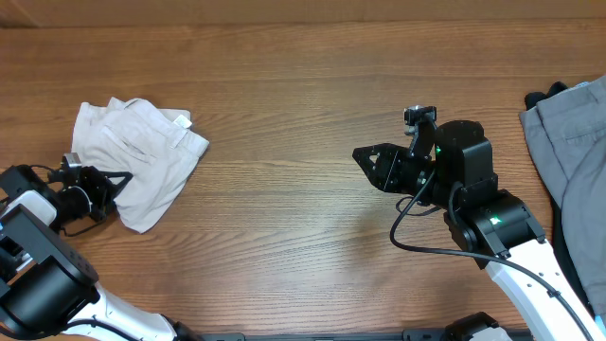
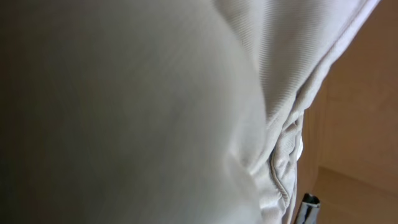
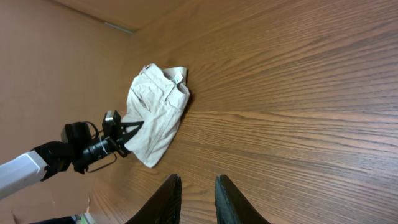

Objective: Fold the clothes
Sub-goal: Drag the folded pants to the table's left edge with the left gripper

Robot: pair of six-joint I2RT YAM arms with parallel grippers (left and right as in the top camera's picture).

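Pair of crumpled cream cotton shorts [image 1: 142,156] lies folded over, fairly flat, on the brown wood-grain wooden counter [image 1: 303,66]. Waistband corner w/ a small white tag points away from the left arm; stitched pocket seams show on top.

Left gripper [image 1: 112,187] is right at the shorts' near-left edge, black fingers touching the fabric. From the right wrist view it sits against the lower side of the shorts [image 3: 127,135]. Left wrist cam is no help: frame is filled w/ pale ribbed cloth [image 2: 155,112] and a folded hem, so can't tell whether that gripper is pinching the shorts or just pressed against them.

Right gripper [image 1: 365,156] is well apart from the shorts, out over bare wood, pointing toward them. Its two dark fingers [image 3: 171,193] stand parted by a narrow gap, nothing between them, not touching the shorts.

Far side from the shorts, beyond the right arm, a flat grey garment [image 1: 568,142] lies at the counter's edge, partly cut off by the frame, w/ a bit of a black garment [image 1: 547,96] poking out at its top corner. Both are well apart from the shorts.
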